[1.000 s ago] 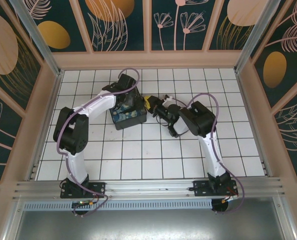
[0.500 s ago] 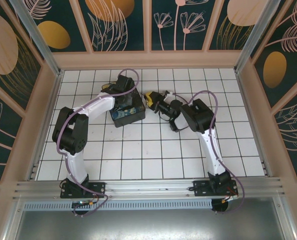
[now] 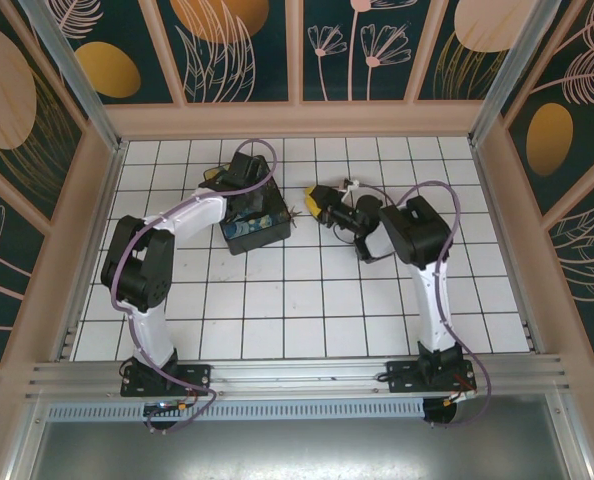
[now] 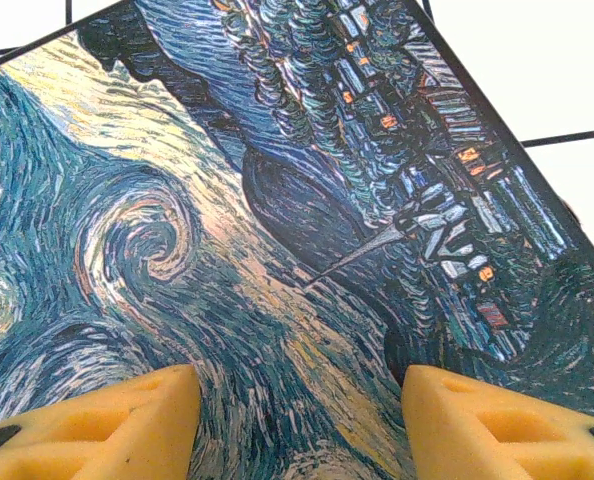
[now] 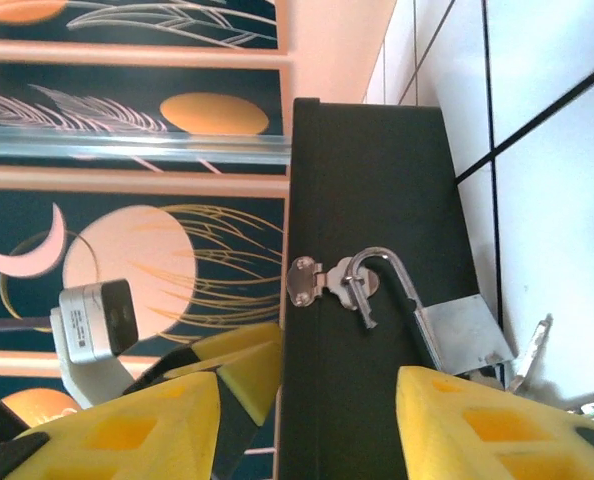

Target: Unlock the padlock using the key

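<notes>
Right claw (image 3: pixel 315 200) withdrawn rightward off box (image 3: pixel 262 228), spread apart, empty. Padlock (image 5: pixel 459 335) on hasp (image 5: pixel 305 280), key (image 5: pixel 537 345) just beside. Left claw (image 4: pixel 292 400) apart above lid (image 4: pixel 227 200).

I get bright, even overhead light on the white tiled table (image 3: pixel 307 310), with only faint soft shadows. The top view is sharp, and uprights lean outward at its edges. Painted lid (image 4: pixel 277 200) is crisp, yellow fingers (image 4: pixel 97 420) slightly soft. Padlock (image 5: pixel 462 335) is sharp with mild glare, yellow pads (image 5: pixel 477 430) blurred.
</notes>
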